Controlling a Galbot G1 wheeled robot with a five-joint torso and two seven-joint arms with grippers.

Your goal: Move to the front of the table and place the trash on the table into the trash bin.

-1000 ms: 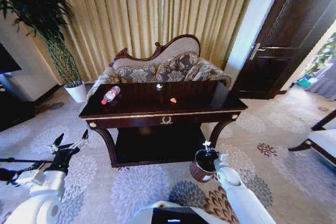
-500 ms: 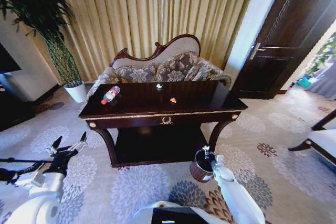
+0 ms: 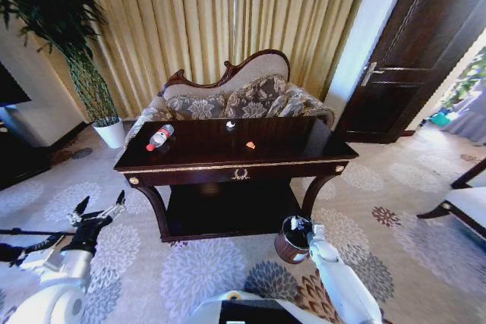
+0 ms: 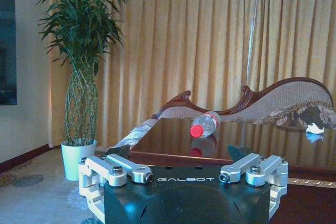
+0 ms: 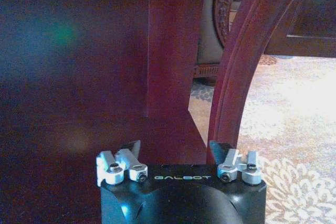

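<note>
Gold pleated curtains [image 3: 228, 13] hang behind a carved-back floral sofa [image 3: 228, 96], and a flower-patterned carpet [image 3: 190, 271] covers the floor. In front of the sofa stands the large, dark, glossy wooden table with gold trim [image 3: 197, 166]; a gilt emblem sits at the middle of its front edge.

On the tabletop, a clear plastic bottle with a red label and red cap [image 3: 160, 137] lies on its side toward ten o'clock from the table's centre, near the left end. A tiny orange-red piece [image 3: 250, 144] lies just right of centre, and a small white paper bit [image 3: 230, 124] rests at about twelve o'clock, near the far edge. The three are well apart from one another.

The small round reddish-brown trash bin with a dark inside [image 3: 289, 241] stands on the carpet at about five o'clock from the table, just beside its front right curved leg and much lower than the tabletop.

The left claw [image 3: 97, 209] hovers over the carpet at about eight o'clock from the table, its fingers spread apart and holding nothing; in the left wrist view the left claw [image 4: 184, 174] faces the bottle across the table's end. The right claw [image 3: 301, 224] hangs at the bin's rim, beside the table leg; its fingers are opening.

A tall potted plant in a white pot [image 3: 110, 133] stands at ten o'clock.
</note>
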